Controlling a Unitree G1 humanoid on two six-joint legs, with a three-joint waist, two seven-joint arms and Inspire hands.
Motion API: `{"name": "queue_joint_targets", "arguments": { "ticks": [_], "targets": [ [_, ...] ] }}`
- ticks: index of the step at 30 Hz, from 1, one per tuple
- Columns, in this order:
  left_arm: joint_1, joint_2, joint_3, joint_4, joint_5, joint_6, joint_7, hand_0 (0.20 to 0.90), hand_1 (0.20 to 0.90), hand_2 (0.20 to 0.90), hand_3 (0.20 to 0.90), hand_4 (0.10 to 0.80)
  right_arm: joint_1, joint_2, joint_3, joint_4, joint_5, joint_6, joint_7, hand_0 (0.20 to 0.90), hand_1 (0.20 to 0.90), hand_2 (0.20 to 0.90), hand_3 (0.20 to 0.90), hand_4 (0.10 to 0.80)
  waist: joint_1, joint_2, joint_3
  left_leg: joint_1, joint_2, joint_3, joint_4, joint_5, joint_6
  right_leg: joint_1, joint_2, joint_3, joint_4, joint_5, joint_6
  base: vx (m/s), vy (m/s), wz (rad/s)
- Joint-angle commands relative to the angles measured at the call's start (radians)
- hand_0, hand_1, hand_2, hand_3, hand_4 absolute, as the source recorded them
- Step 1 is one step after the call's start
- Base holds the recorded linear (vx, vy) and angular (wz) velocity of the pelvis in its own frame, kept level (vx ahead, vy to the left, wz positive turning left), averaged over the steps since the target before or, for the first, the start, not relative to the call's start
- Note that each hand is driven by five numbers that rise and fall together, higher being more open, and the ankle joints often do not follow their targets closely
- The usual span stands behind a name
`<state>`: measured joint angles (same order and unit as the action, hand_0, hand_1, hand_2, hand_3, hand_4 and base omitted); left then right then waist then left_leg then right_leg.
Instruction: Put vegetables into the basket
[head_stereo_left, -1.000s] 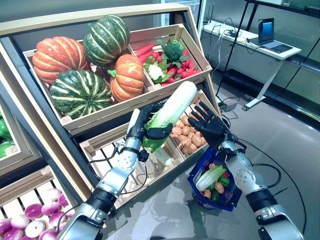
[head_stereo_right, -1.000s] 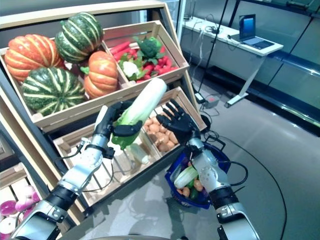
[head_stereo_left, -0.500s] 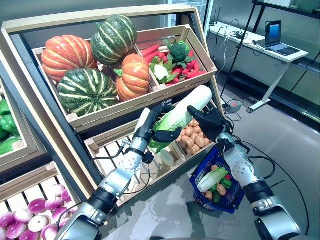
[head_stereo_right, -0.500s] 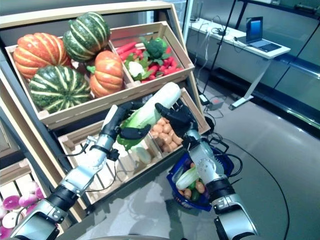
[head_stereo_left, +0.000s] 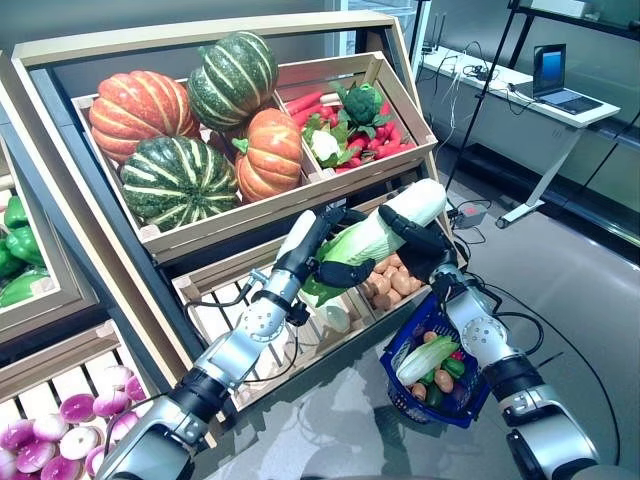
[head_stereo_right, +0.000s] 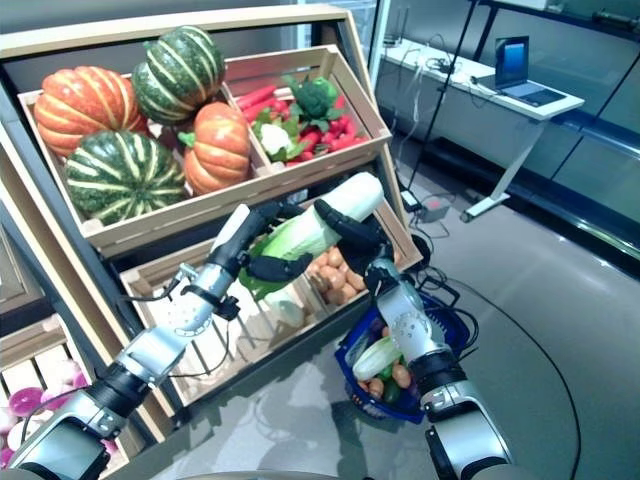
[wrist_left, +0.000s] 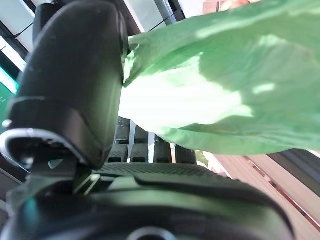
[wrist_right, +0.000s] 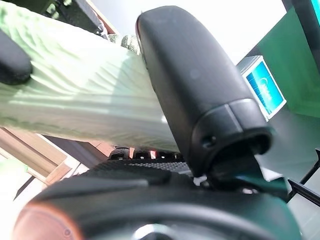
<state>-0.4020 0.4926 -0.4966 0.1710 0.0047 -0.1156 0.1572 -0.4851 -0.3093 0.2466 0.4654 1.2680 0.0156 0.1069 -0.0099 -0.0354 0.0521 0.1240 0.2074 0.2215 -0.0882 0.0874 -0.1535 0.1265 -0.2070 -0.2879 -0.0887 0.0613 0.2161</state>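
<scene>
Wooden produce shelves (head_stereo_left: 250, 215) behind; left hand (head_stereo_left: 325, 250) clasps long pale-green napa cabbage (head_stereo_left: 385, 225) above blue wire basket (head_stereo_left: 400, 395), right hand at it, still open.

Right hand (head_stereo_left: 425, 250) went from spread open and apart from the napa cabbage (head_stereo_left: 375, 237), a second ago, to resting against its white stalk end; thumb and fingers (wrist_right: 12, 60) are still open. Cabbage has tipped from steeply upright to a flatter slant, white end now further right, over the potato crate (head_stereo_left: 395, 282). Left hand (head_stereo_left: 322, 255) moved right with it, still clamping the leafy end.
</scene>
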Motion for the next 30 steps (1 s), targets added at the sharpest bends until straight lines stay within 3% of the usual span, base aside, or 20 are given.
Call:
{"name": "queue_joint_targets", "arguments": {
  "ticks": [1,20,21,22,23,30],
  "targets": [
    [-0.215,-0.024,-0.099,-0.144,0.006,-0.223,-0.058,0.3,0.3,0.3,0.3,0.4,-0.244,0.017,-0.014,0.001,0.067,-0.088,0.068,0.3,0.3,0.3,0.3,0.4,0.023,0.01,-0.072,-0.016,-0.029,-0.034,0.001,-0.091,0.029,0.003,0.025,0.01,0.009,-0.045,-0.044,0.0,0.0,0.0],
    [-0.18,-0.011,-0.11,-0.147,-0.004,-0.203,-0.046,0.3,0.3,0.3,0.3,0.4,-0.248,0.011,-0.044,0.003,0.087,-0.156,0.057,0.3,0.3,0.3,0.3,0.4,0.027,0.012,-0.069,-0.02,-0.028,-0.038,0.001,-0.091,0.028,0.0,0.024,0.016,0.008,-0.044,-0.043,0.0,0.0,0.0],
    [-0.175,-0.009,-0.108,-0.141,-0.001,-0.196,-0.051,0.498,0.498,0.498,0.498,0.532,-0.243,0.011,-0.046,0.004,0.083,-0.159,0.057,0.3,0.3,0.3,0.3,0.4,0.028,0.012,-0.069,-0.02,-0.028,-0.038,0.001,-0.092,0.028,0.0,0.024,0.016,0.008,-0.044,-0.042,0.0,0.0,0.0],
    [-0.174,-0.009,-0.107,-0.139,-0.001,-0.186,-0.054,0.78,0.78,0.78,0.78,0.72,-0.241,0.012,-0.048,0.004,0.08,-0.16,0.058,0.3,0.3,0.3,0.3,0.4,0.028,0.012,-0.07,-0.02,-0.029,-0.038,0.001,-0.092,0.028,0.0,0.024,0.015,0.008,-0.044,-0.042,0.0,0.0,0.0],
    [-0.164,-0.007,-0.107,-0.13,0.011,-0.171,-0.056,0.9,0.9,0.9,0.9,0.8,-0.234,0.007,-0.053,-0.001,0.074,-0.16,0.058,0.3,0.3,0.3,0.3,0.4,0.027,0.013,-0.069,-0.019,-0.028,-0.037,0.001,-0.091,0.028,0.0,0.023,0.014,0.008,-0.043,-0.041,0.0,0.0,0.0],
    [-0.121,0.016,-0.093,-0.086,0.031,-0.124,-0.05,0.9,0.9,0.9,0.9,0.8,-0.207,-0.025,-0.066,0.0,0.012,-0.156,0.049,0.3,0.3,0.3,0.3,0.4,0.027,0.014,-0.071,-0.017,-0.027,-0.036,0.001,-0.091,0.028,0.0,0.022,0.017,0.007,-0.042,-0.039,0.0,0.0,0.0]
  ]
}}
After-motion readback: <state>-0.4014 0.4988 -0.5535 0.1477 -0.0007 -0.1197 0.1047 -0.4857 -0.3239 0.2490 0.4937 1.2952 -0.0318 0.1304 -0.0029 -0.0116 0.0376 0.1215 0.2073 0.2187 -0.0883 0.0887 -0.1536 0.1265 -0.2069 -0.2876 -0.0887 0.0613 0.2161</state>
